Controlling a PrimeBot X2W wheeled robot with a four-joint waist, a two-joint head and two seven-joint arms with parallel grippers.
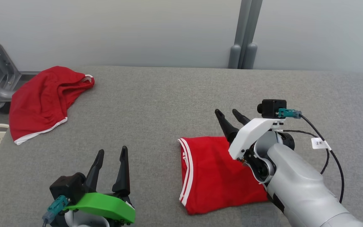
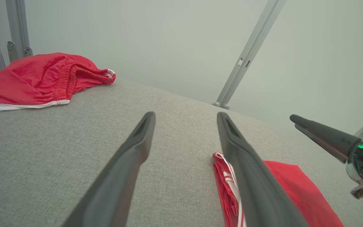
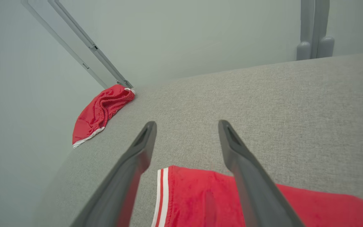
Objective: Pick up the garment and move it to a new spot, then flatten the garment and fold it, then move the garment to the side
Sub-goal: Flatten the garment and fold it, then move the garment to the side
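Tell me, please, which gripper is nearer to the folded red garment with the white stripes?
Right. The right gripper hangs open over the folded garment at its far edge; the left gripper sits apart to the garment's left, above the bare grey surface.

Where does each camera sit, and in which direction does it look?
Head view: from above, looking down on the grey surface; left hand lower left, right hand and pale forearm at the folded garment.
Left wrist view: low, along its own two fingers toward the wall; right hand at the right edge.
Right wrist view: low over the folded garment, looking between its own fingers.
All three share the crumpled garment, far left.
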